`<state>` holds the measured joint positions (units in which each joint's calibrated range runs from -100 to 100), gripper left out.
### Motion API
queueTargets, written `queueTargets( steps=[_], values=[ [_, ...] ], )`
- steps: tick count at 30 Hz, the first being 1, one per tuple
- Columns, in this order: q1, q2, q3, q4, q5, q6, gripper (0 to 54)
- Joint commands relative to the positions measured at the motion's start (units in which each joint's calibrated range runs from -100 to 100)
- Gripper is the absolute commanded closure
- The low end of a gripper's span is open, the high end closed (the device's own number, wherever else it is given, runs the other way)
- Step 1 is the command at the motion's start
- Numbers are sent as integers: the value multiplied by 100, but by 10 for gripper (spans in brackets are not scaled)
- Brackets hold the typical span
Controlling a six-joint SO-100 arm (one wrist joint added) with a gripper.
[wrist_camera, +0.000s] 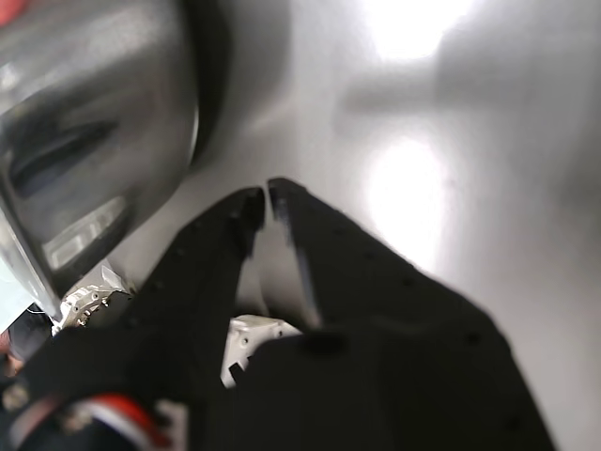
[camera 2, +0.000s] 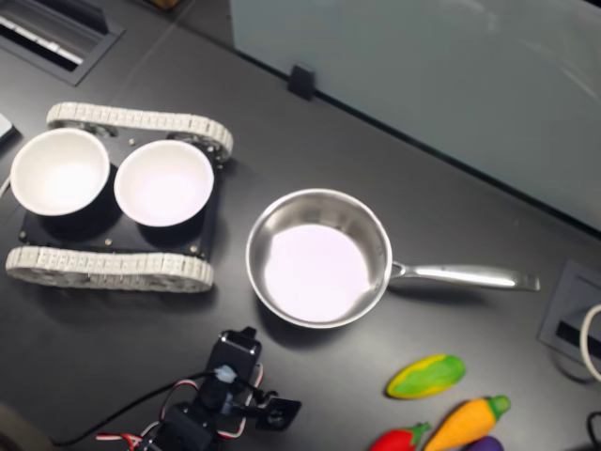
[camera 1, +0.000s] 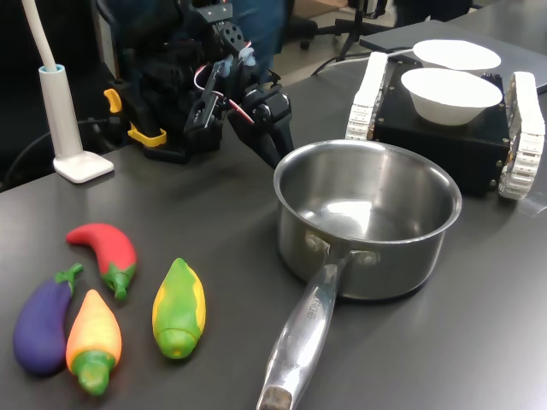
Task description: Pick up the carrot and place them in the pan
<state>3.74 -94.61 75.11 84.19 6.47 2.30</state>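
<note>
- Glare-washed grey worktop (wrist_camera: 488, 188) fills part of the wrist view; my hand (wrist_camera: 265, 199) has its tips nearly pressed together, empty, beside the pan (wrist_camera: 94, 141).
- First exterior view: the carrot (camera 1: 93, 340) lies near the worktop's front edge, well apart from my hand (camera 1: 272, 145).
- Second exterior view: the carrot (camera 2: 464, 421) looks light, plump, probably slippery; I'd pinch its middle.

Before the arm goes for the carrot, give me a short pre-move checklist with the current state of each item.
1. Gripper empty: ok, nothing between the jaws.
2. Jaws open enough to grasp: not ok, tips nearly touching.
3. Carrot free to grasp: ok, lying on the table beside the eggplant and corn, untouched.
4. Pan empty and upright: ok.
5. Gripper near carrot: not ok, it sits behind the pan, far from the toys.
6. Carrot touching eggplant: cannot tell.
</note>
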Motion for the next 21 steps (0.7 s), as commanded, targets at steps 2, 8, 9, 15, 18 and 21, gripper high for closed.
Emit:
queueTargets(
  steps=[2,8,9,15,18,21],
  values=[
    [62,-92,-474,157,117,65,533],
    [39,-92,-1137,592,317,56,533],
    [39,-92,-1219,643,347,56,533],
    [108,-92,-1846,950,552,65,533],
    [108,-75,-2191,1078,591,65,533],
    [108,288,-2582,1120,576,65,533]
  ],
)
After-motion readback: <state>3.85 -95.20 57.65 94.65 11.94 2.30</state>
